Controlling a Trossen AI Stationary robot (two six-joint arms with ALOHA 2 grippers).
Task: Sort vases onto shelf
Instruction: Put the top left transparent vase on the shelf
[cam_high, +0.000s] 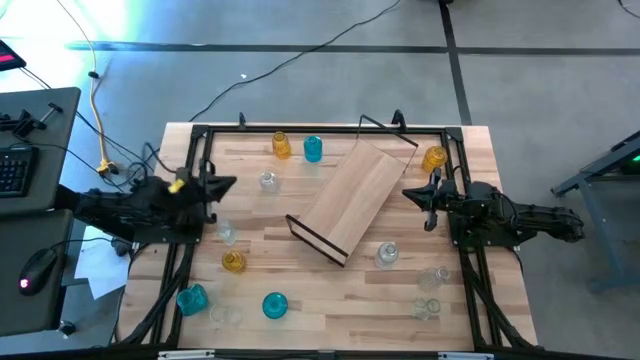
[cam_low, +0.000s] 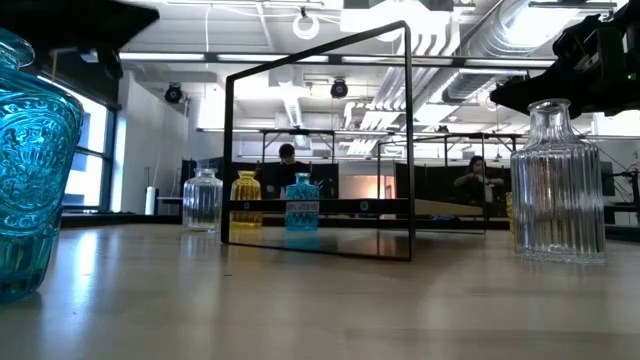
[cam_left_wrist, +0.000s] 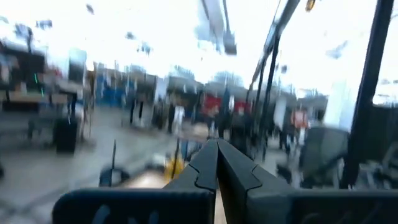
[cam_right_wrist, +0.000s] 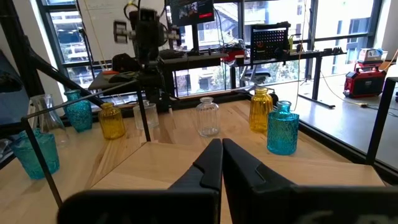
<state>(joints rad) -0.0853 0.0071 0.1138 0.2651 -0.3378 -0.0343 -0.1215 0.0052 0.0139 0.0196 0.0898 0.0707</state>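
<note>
Unlabelled vases (cam_high: 274, 305) around shelf (cam_high: 352, 200)

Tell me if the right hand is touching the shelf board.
Apart. In the high view, the right hand sits shut beside the shelf, with a strip of bare tabletop visible between them.

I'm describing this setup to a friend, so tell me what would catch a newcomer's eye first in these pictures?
First, the shelf, a light-wood board with black wire ends, lying slantwise mid-table and bare. Then the vases scattered around it: teal ones near the front edge, an amber one at the far right corner, clear ones between. The left gripper and right gripper flank the shelf, fingers shut and empty.
</note>
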